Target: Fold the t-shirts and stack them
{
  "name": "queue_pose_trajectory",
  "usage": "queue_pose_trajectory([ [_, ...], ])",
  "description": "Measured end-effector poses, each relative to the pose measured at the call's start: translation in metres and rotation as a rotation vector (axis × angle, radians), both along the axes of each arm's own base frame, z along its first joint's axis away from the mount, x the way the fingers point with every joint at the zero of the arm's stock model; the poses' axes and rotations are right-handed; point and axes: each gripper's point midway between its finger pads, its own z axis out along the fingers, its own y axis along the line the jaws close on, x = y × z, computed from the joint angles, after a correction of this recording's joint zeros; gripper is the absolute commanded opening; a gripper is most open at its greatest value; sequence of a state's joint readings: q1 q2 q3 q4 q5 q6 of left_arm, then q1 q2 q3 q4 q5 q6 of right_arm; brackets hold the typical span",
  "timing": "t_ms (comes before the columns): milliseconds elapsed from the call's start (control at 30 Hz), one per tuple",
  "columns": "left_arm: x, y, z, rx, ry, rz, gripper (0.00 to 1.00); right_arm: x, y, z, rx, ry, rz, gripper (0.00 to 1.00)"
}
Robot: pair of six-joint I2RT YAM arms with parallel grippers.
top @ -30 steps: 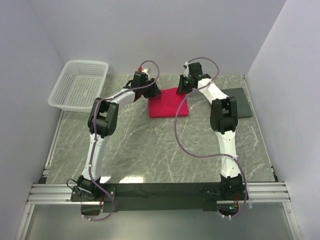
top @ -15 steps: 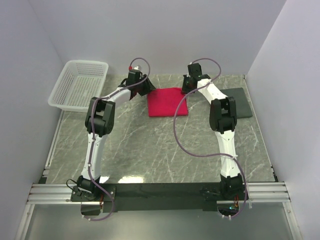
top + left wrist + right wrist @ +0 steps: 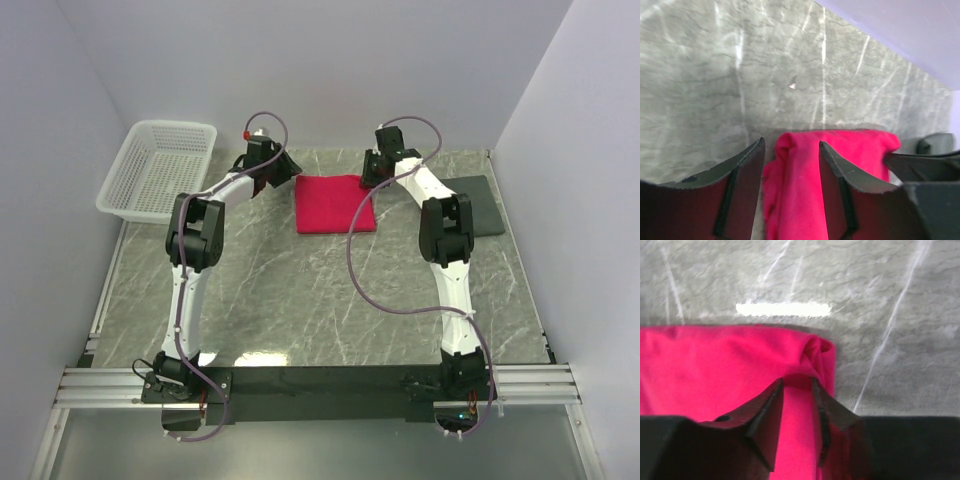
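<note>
The crimson t-shirt (image 3: 335,203) lies folded into a small rectangle on the marble table, near the back middle. My left gripper (image 3: 281,167) hovers just off its far left corner, open; in the left wrist view the t-shirt (image 3: 805,175) shows in the gap of the left gripper (image 3: 791,145), lying below untouched. My right gripper (image 3: 371,172) is at the far right corner. Its jaws stand apart over the t-shirt (image 3: 725,360), with a bunched corner just beyond the right gripper (image 3: 797,382); nothing looks pinched.
A white mesh basket (image 3: 160,170) stands at the back left by the wall. A dark flat mat (image 3: 482,205) lies at the right, beside the right arm. Grey marble table (image 3: 300,300) stretches toward the arm bases; walls close in on three sides.
The left gripper has drawn back and to the left, off the t-shirt's corner. The right gripper's jaws have widened at the far right corner. The t-shirt's far edge now lies flat.
</note>
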State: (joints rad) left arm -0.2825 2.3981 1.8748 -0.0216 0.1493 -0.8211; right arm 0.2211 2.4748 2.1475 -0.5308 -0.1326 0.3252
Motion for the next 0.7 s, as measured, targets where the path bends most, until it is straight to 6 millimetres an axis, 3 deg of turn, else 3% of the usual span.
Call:
queue_pose_trajectory([
  [100, -0.001, 0.007, 0.002, 0.032, -0.018, 0.003, 0.54, -0.004, 0.0, 0.007, 0.003, -0.007, 0.034, 0.48],
  [200, -0.011, 0.016, 0.017, 0.084, -0.051, -0.016, 0.55, -0.01, -0.004, 0.022, -0.003, -0.027, 0.064, 0.6],
  [267, -0.022, 0.023, 0.037, 0.119, -0.086, -0.031, 0.56, -0.016, -0.01, 0.038, -0.012, -0.048, 0.084, 0.61],
  [433, -0.062, 0.039, 0.117, 0.192, -0.248, -0.078, 0.59, -0.027, -0.012, 0.071, 0.002, -0.097, 0.197, 0.63],
  [500, -0.081, 0.046, 0.145, 0.217, -0.314, -0.089, 0.62, -0.036, -0.008, 0.07, 0.022, -0.087, 0.261, 0.64],
  [600, -0.113, 0.058, 0.168, 0.249, -0.369, -0.095, 0.69, -0.059, -0.009, 0.05, 0.044, -0.016, 0.307, 0.66],
  [700, -0.142, 0.07, 0.177, 0.273, -0.391, -0.089, 0.78, -0.076, -0.011, 0.032, 0.065, 0.057, 0.315, 0.67],
])
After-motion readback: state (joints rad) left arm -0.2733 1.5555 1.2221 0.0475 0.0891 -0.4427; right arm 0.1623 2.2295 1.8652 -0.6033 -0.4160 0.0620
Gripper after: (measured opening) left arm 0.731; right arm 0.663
